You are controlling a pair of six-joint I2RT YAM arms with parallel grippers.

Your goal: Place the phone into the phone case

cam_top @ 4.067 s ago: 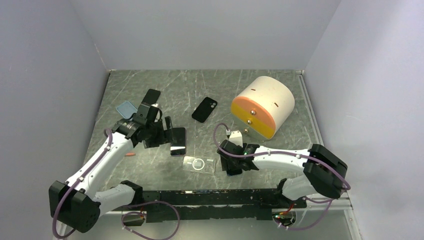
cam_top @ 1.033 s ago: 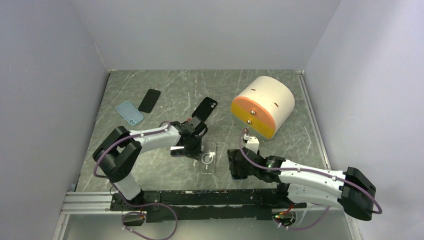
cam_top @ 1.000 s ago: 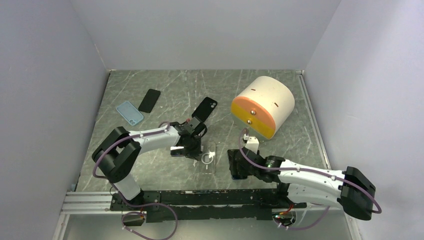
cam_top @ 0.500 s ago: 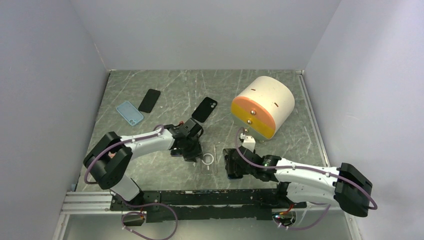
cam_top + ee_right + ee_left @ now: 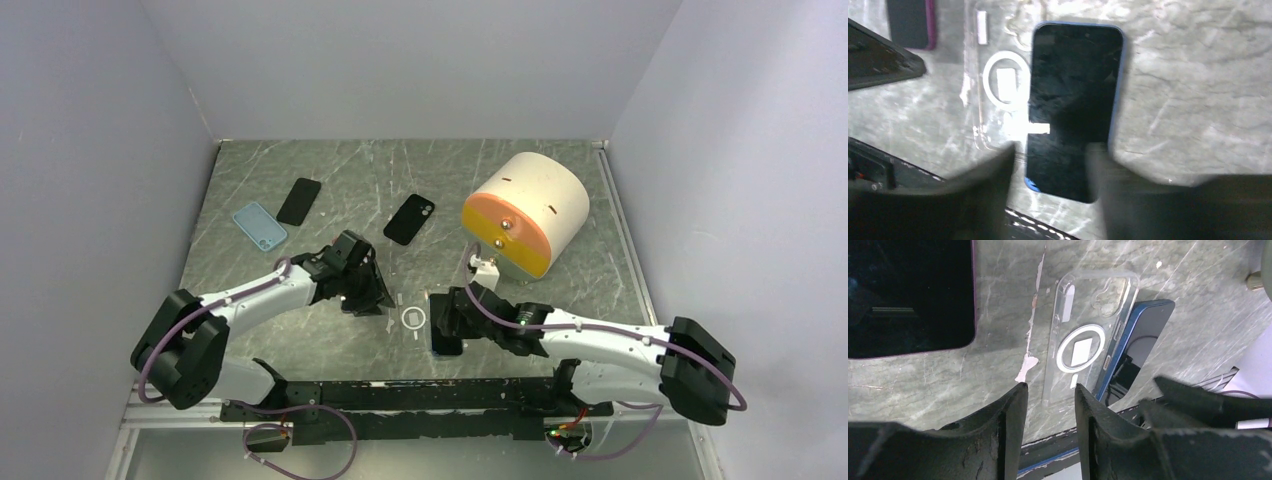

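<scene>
We see the left gripper [image 5: 1048, 390] parted and empty above the clear, ring-marked case [image 5: 1087, 340], the glossy blue-rimmed phone [image 5: 1073, 90] lying against its long edge on the scratched marble table [image 5: 1198, 300], while the blurred right gripper [image 5: 1050, 150] straddles the phone's end, grip unclear.

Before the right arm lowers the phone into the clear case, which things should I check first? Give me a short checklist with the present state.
1. Right gripper grips the phone across its long edges: cannot tell.
2. Phone lined up over the case: not ok, it overlaps only one long edge.
3. Case lying open side up: cannot tell.
4. Left gripper open and empty: ok.
5. Left gripper off the case: ok, it is close but apart.
</scene>
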